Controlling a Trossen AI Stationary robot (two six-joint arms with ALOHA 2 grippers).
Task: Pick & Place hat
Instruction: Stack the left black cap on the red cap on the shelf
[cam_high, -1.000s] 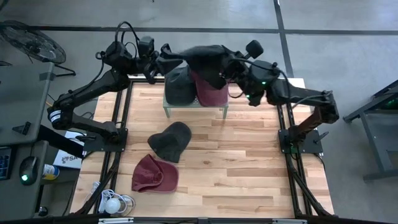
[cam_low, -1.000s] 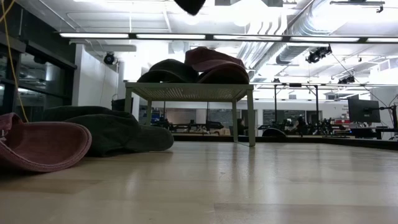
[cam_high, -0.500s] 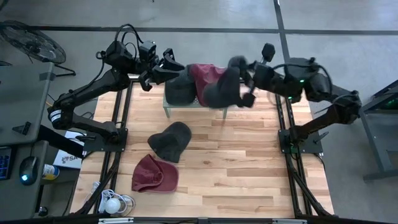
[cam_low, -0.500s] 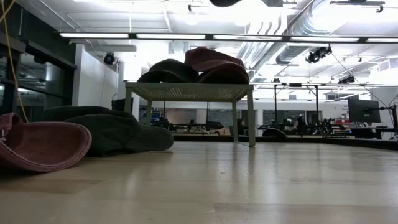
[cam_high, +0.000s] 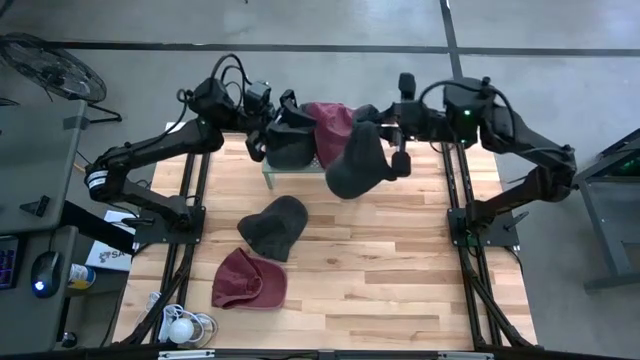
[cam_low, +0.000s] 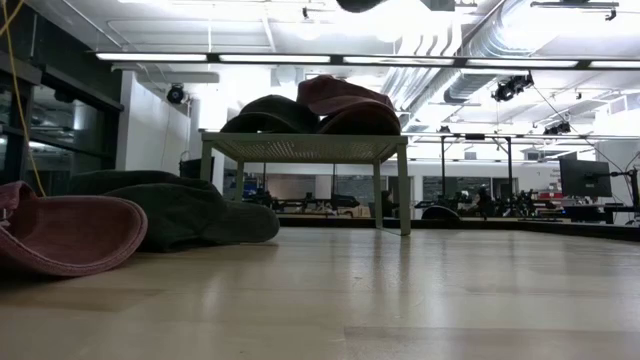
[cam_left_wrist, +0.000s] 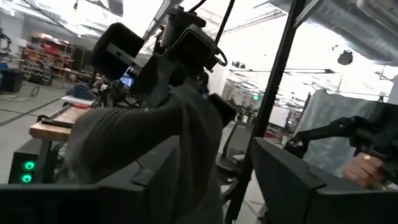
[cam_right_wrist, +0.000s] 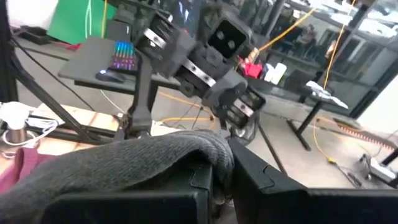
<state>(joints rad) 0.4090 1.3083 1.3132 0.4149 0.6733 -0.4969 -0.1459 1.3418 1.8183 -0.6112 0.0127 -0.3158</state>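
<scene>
A dark grey hat hangs in the air over the right end of a small green rack, with my right gripper shut on it. Its lowest part just shows at the top of the low view. My left gripper stands open above the rack's left end, apart from that hat. A second dark hat and a maroon hat lie on the rack's top. Another dark grey hat and another maroon hat lie on the wooden table. My right gripper pinches the hat's rolled edge between its two fingers. The fingers come about level from the table's right side. The hat hangs slack below and beside them, lifted clear of the rack and the hats on it.
The rack stands at the table's far middle. Black frame rails run along both long sides of the table. Cables and a white object lie at the near left corner. Bare wood lies near and right of the rack.
My left gripper has let go of the grey hat, opened, and drifted a little toward the table's right edge. My right gripper has turned and swung the hat toward the right and near side. The hat, first stretched between both grippers, now hangs from the right one alone.
</scene>
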